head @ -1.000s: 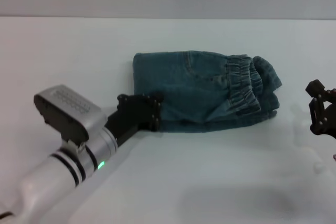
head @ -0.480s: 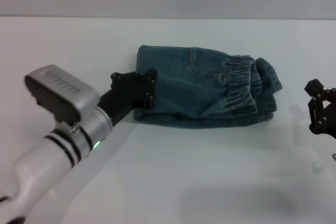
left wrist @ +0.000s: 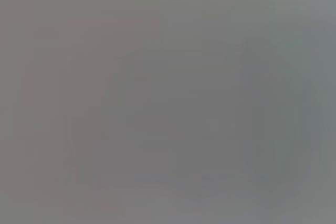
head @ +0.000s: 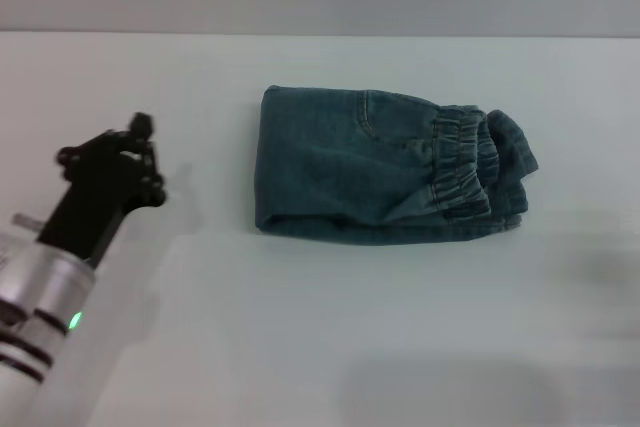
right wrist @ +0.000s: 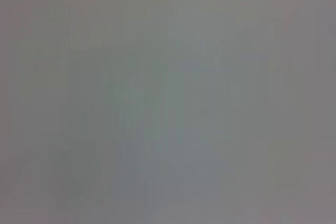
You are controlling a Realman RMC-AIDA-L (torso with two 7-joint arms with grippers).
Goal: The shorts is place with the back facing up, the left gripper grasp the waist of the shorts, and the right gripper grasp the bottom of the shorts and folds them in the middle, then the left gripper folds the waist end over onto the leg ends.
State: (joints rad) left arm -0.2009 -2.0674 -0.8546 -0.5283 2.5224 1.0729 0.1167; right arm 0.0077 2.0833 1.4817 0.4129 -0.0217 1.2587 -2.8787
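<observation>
The blue denim shorts [head: 385, 169] lie folded into a compact bundle at the middle of the white table [head: 330, 327] in the head view. Their elastic waistband [head: 460, 165] rests on top at the right end, over the leg ends. My left gripper [head: 105, 144] hovers well to the left of the shorts, apart from them, nearly closed and holding nothing. My right gripper does not show in the head view. Both wrist views are plain grey and show neither the shorts nor any fingers.
Bare white tabletop surrounds the shorts on every side. The table's far edge [head: 320, 35] meets a grey wall behind. My left arm's silver forearm [head: 35, 317] fills the lower left corner.
My left gripper has pulled back to the left, away from the shorts' folded edge. The right gripper has left the right side of the head view. The shorts stay folded.
</observation>
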